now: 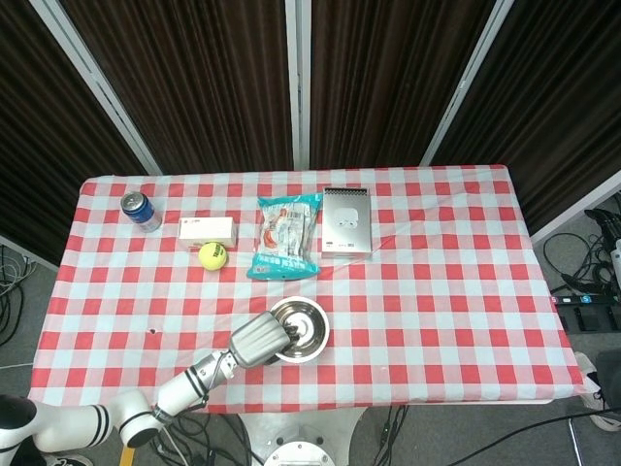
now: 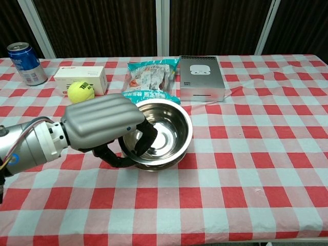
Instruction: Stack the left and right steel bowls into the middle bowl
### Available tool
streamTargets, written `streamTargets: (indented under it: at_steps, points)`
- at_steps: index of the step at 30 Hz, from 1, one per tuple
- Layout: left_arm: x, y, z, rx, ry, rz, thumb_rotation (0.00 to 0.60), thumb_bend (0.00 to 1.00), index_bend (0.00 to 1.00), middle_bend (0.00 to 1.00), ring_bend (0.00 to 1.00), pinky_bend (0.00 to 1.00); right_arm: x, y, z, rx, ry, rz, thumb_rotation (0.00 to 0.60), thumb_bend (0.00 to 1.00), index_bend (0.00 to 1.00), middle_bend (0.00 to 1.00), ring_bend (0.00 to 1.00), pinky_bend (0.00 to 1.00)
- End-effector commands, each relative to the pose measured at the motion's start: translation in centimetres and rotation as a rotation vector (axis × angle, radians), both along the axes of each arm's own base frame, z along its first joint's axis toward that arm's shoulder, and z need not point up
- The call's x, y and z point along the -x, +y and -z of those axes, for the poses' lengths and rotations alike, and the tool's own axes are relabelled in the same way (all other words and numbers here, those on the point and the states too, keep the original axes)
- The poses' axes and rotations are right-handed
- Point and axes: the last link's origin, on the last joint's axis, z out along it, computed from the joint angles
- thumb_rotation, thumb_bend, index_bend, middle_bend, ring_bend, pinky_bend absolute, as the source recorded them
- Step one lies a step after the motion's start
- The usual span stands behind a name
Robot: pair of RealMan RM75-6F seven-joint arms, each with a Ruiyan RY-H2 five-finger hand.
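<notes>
My left hand (image 2: 105, 127) (image 1: 261, 339) grips the near-left rim of a steel bowl (image 2: 166, 130) (image 1: 305, 325), fingers curled inside it and thumb under the rim. That bowl sits nested over another steel bowl, whose edge (image 2: 154, 166) shows beneath it, near the table's front middle. The upper bowl tilts slightly toward the front. My right hand shows at the right edge of the head view.
Along the back stand a blue can (image 2: 24, 63), a white box (image 2: 81, 77), a tennis ball (image 2: 81, 90), a snack bag (image 2: 151, 82) and a silver box (image 2: 201, 78). The checked tablecloth (image 2: 246, 169) covers the table.
</notes>
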Motion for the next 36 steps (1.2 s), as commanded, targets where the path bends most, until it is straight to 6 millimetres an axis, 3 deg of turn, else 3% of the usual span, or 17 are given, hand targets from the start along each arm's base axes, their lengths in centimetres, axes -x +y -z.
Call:
streamTargets:
  at_steps: [1, 8, 12, 15, 21, 24, 27, 29, 31, 36]
  points:
    - [-0.1, 0.1, -0.3, 0.011, -0.021, 0.010, 0.600, 0.28, 0.58, 0.59, 1.00, 1.00, -0.1, -0.1, 0.0, 0.000, -0.001, -0.001, 0.600, 0.10, 0.09, 0.07, 0.00, 0.00]
    - [-0.1, 0.5, -1.3, -0.003, -0.041, 0.016, 0.600, 0.23, 0.54, 0.56, 1.00, 1.00, -0.3, 0.1, 0.1, 0.000, 0.000, -0.008, 0.600, 0.10, 0.09, 0.07, 0.00, 0.00]
    - [0.4, 1.1, -3.1, -0.069, -0.036, 0.017, 0.600, 0.23, 0.54, 0.56, 1.00, 1.00, -0.4, 0.2, 0.1, -0.003, 0.000, -0.013, 0.600, 0.10, 0.09, 0.07, 0.00, 0.00]
    - [2.1, 2.2, -5.6, -0.163, -0.003, -0.024, 0.600, 0.23, 0.54, 0.56, 1.00, 1.00, -0.7, 0.4, 0.2, -0.009, 0.000, -0.026, 0.600, 0.10, 0.09, 0.07, 0.00, 0.00]
    - [9.3, 4.5, -12.4, -0.414, 0.036, -0.290, 0.600, 0.23, 0.55, 0.55, 0.96, 0.97, -0.9, 1.6, 1.6, -0.062, 0.038, -0.062, 0.600, 0.10, 0.09, 0.07, 0.00, 0.00]
    - [14.0, 3.6, -15.8, -0.537, 0.015, -0.454, 0.600, 0.23, 0.55, 0.52, 0.81, 0.88, -0.5, 2.8, 3.7, -0.123, 0.130, -0.103, 0.600, 0.11, 0.09, 0.07, 0.00, 0.00]
    - [17.4, 1.9, -17.6, -0.597, 0.000, -0.563, 0.600, 0.23, 0.51, 0.45, 0.60, 0.75, -0.1, 4.1, 5.7, -0.163, 0.197, -0.140, 0.600, 0.13, 0.09, 0.05, 0.00, 0.00]
    - [19.7, 0.1, -18.3, -0.599, 0.006, -0.634, 0.600, 0.23, 0.40, 0.36, 0.40, 0.56, 0.2, 5.2, 7.1, -0.177, 0.232, -0.167, 0.600, 0.13, 0.08, 0.03, 0.00, 0.00]
    - [21.4, -1.7, -18.9, -0.594, -0.005, -0.691, 0.600, 0.21, 0.33, 0.29, 0.27, 0.41, 0.4, 6.1, 8.1, -0.181, 0.265, -0.187, 0.600, 0.12, 0.06, 0.01, 0.00, 0.00]
    - [24.3, -5.6, -20.3, -0.619, -0.005, -0.771, 0.600, 0.19, 0.28, 0.23, 0.18, 0.28, 0.8, 7.8, 9.3, -0.167, 0.304, -0.182, 0.600, 0.10, 0.04, 0.00, 0.00, 0.00]
